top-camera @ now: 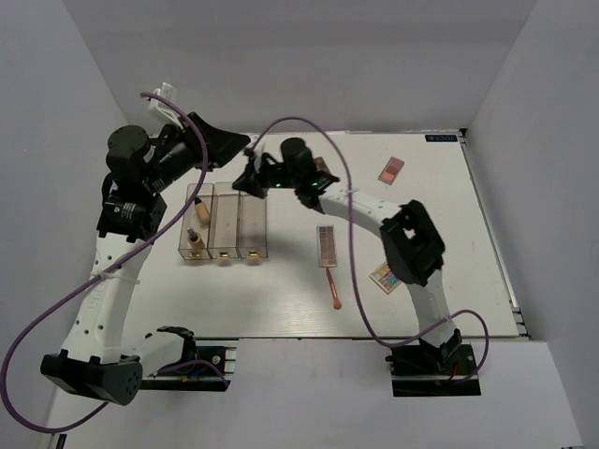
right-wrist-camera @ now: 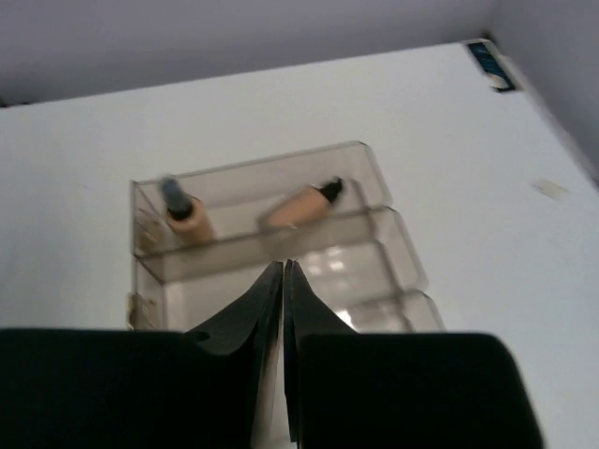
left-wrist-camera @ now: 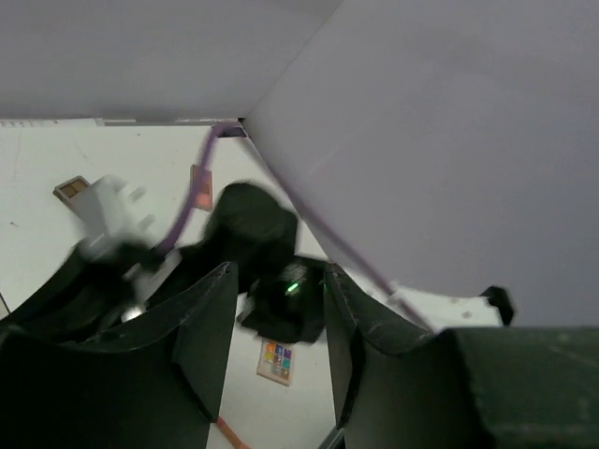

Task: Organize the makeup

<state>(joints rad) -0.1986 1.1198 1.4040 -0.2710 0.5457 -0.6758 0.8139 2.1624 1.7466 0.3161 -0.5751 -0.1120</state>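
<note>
Mauve palette (top-camera: pixel 326 245), lengthwise near-to-far, is being seen right of the clenched right gripper (right-wrist-camera: pixel 283 267); left gripper (left-wrist-camera: pixel 278 279) released.

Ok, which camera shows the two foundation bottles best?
Right wrist: both foundation bottles sit large and unobstructed in the far compartment of the organizer. Top external shows them small, in the left compartment. Left wrist shows neither.

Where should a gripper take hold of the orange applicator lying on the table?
Probably around the middle of the applicator, coming straight down with jaws closing across its thin width: it lies flat, pointing near to far, its far end close to the long palette.
</note>
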